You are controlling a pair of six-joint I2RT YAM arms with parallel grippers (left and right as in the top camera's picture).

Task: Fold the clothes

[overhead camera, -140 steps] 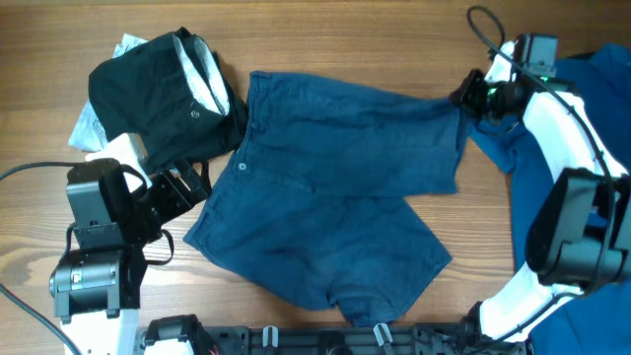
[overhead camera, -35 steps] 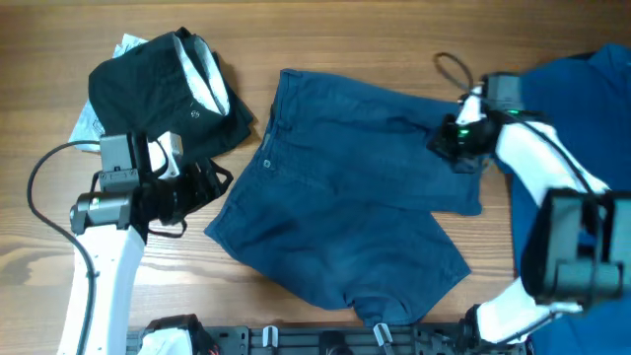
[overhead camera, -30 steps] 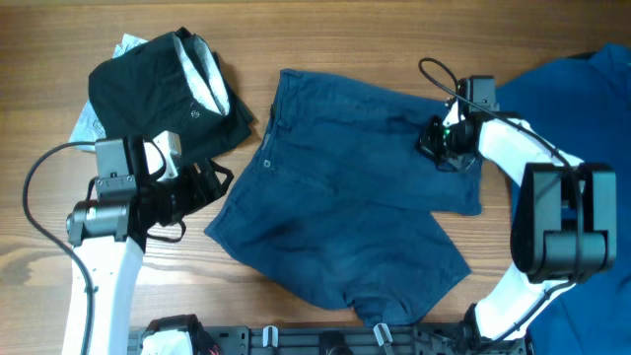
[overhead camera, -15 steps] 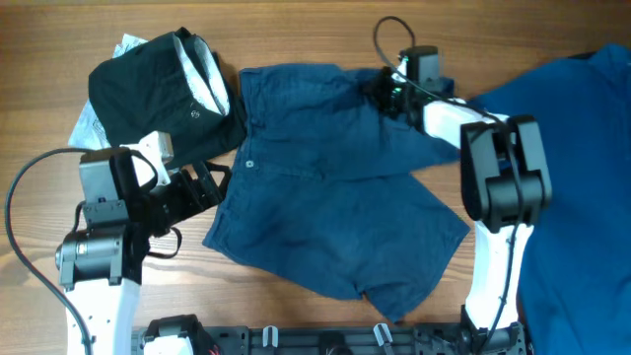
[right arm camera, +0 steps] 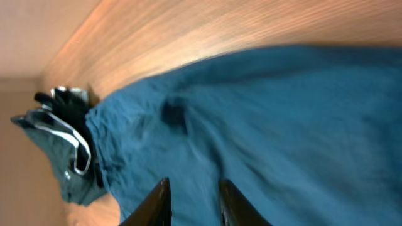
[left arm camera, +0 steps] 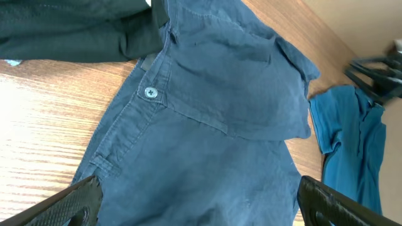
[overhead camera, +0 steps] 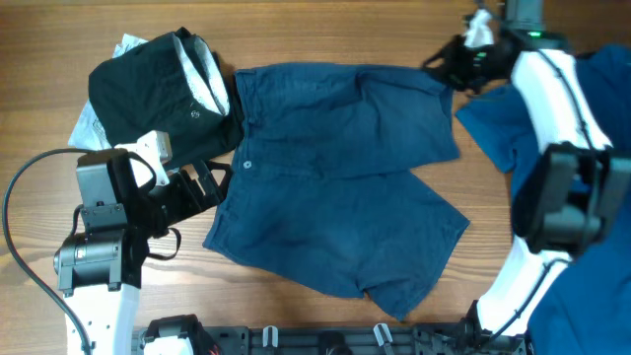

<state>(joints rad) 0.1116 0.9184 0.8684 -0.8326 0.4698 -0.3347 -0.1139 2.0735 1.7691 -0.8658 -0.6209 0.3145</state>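
wooden table point(overhead camera: 325, 30) | on it: teal shorts point(overhead camera: 335, 187) | black garment point(overhead camera: 148, 89) | royal-blue shirt point(overhead camera: 488, 128)

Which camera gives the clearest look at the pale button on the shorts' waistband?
The left wrist view: the button sits large and sharp on the waistband of the shorts. Overhead shows the button only as a tiny pale dot. The right wrist view is blurred; no button can be made out there.

The right wrist view is blurred, so the seams of the shorts point(right arm camera: 282, 125) are not clear. The royal-blue shirt point(overhead camera: 488, 128) is cut by the right edge and partly hidden under the right arm point(overhead camera: 552, 94). A pale sheet point(overhead camera: 91, 126) lies mostly hidden under the black garment point(overhead camera: 148, 89). The left gripper point(left arm camera: 201, 207) shows only its finger ends, cut by the lower edge.
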